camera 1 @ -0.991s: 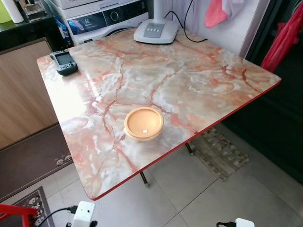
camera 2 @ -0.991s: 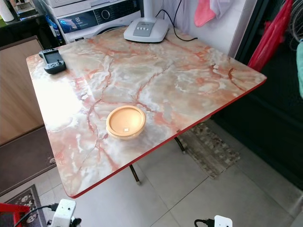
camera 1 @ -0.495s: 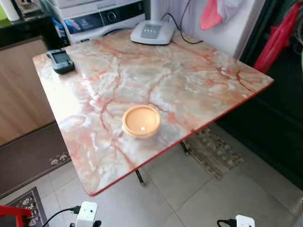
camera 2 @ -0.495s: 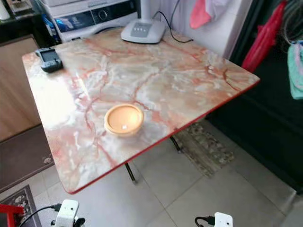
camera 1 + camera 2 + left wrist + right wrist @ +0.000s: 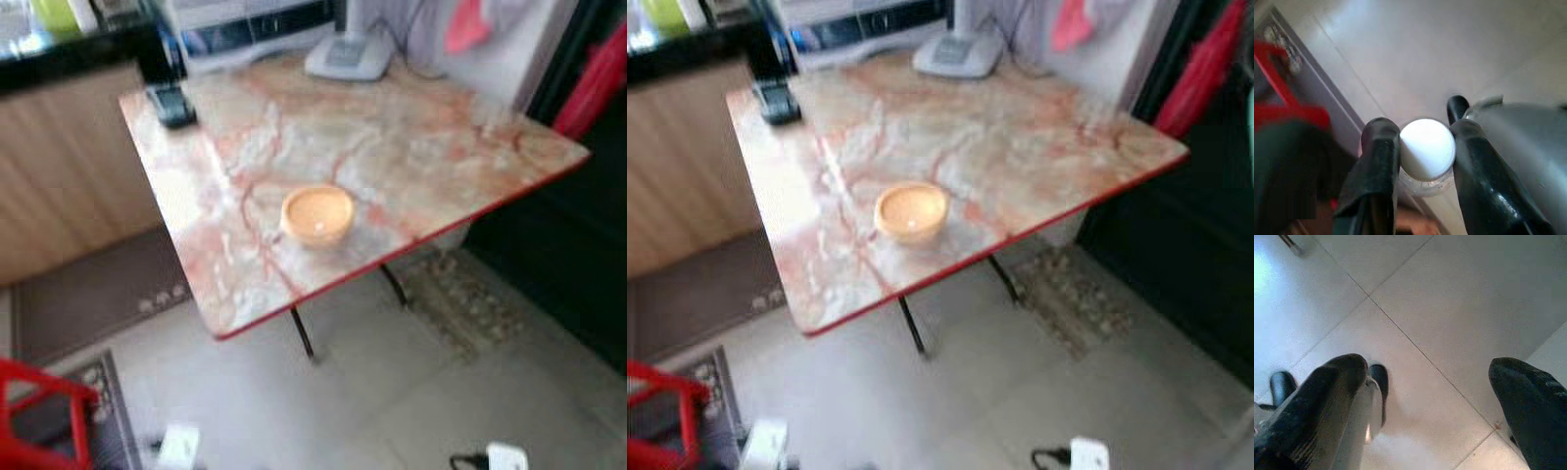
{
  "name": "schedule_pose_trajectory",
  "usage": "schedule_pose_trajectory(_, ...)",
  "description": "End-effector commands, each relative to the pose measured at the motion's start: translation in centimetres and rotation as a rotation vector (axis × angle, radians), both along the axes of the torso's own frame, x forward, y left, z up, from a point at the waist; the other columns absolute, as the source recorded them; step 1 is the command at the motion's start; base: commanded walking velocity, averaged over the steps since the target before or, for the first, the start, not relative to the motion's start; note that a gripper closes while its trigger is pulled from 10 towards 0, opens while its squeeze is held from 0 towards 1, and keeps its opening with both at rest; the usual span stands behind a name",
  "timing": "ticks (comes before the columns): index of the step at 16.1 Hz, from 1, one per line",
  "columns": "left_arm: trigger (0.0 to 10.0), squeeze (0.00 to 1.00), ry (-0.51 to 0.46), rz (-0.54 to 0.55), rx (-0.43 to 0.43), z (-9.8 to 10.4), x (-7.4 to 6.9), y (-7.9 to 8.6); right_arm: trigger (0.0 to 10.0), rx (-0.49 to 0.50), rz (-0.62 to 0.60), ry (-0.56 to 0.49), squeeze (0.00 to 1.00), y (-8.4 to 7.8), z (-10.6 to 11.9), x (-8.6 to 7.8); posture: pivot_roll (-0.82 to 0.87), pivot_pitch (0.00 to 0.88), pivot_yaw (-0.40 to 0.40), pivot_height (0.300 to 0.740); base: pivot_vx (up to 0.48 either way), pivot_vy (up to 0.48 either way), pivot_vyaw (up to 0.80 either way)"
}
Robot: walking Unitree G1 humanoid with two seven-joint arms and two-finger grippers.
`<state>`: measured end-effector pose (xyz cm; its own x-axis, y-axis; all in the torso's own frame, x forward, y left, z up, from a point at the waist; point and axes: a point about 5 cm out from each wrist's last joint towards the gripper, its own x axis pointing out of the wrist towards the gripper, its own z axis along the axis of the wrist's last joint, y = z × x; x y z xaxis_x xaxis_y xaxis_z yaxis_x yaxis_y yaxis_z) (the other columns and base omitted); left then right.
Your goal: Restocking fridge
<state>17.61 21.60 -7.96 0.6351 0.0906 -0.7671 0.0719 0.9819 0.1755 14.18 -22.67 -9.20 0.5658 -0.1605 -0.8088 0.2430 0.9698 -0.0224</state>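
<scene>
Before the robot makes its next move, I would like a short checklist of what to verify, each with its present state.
1. Left gripper holds the bottle by its white cap: ok, the fingers are on both sides of it.
2. Right gripper free: ok, open above the floor tiles.
3. Head views sharp: not ok, blurred.
4. Fridge located: cannot tell.
5. Table contents known: ok, orange bowl near the front edge.
</scene>
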Motion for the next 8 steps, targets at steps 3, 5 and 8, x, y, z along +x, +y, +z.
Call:
schedule_pose_trajectory(3,10.0,0.00,-0.003,-0.037,0.040,0.33,0.55,0.40,10.0,0.017,0.005,0.040,0.00,0.55,-0.50,-0.93,0.06,0.120,-0.015,0.740,-0.081,0.000,0.00)
schedule_pose_trajectory(5,10.0,0.00,-0.003,-0.043,0.040,0.31,0.56,0.29,10.0,0.019,0.002,0.040,0.00,0.55,-0.50,-0.92,0.06,0.122,-0.015,0.740,0.000,0.000,0.00)
schedule_pose_trajectory(8,10.0,0.00,-0.008,-0.039,0.034,0.29,0.55,0.14,10.0,0.015,0.008,0.059,0.00,0.47,-0.55,-1.03,0.06,0.125,-0.019,0.740,0.000,0.000,-0.17)
